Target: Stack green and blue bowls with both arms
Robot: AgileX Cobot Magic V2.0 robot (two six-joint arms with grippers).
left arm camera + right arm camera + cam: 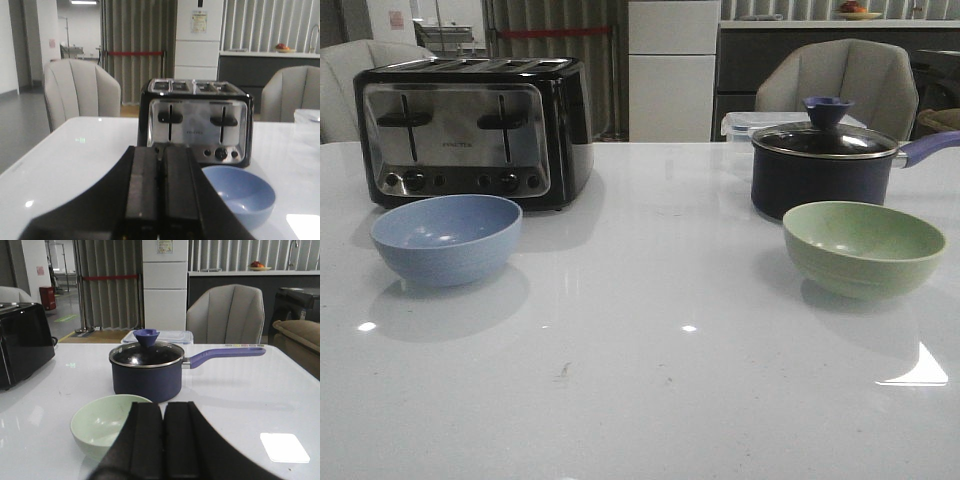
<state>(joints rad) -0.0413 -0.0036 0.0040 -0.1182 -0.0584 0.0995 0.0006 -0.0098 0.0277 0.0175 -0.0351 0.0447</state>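
The pale blue bowl (447,238) stands upright on the white table at the left, in front of the toaster. It also shows in the left wrist view (241,194), beyond and beside my left gripper (161,152), which is shut and empty. The pale green bowl (863,247) stands upright at the right, in front of the saucepan. In the right wrist view the green bowl (102,425) lies partly behind my right gripper (163,407), which is shut and empty. Neither gripper shows in the front view.
A black and chrome toaster (475,128) stands behind the blue bowl. A dark navy lidded saucepan (825,165) with a purple handle stands behind the green bowl. A clear lidded box (745,124) sits behind the pan. Grey chairs stand beyond the table's far edge.
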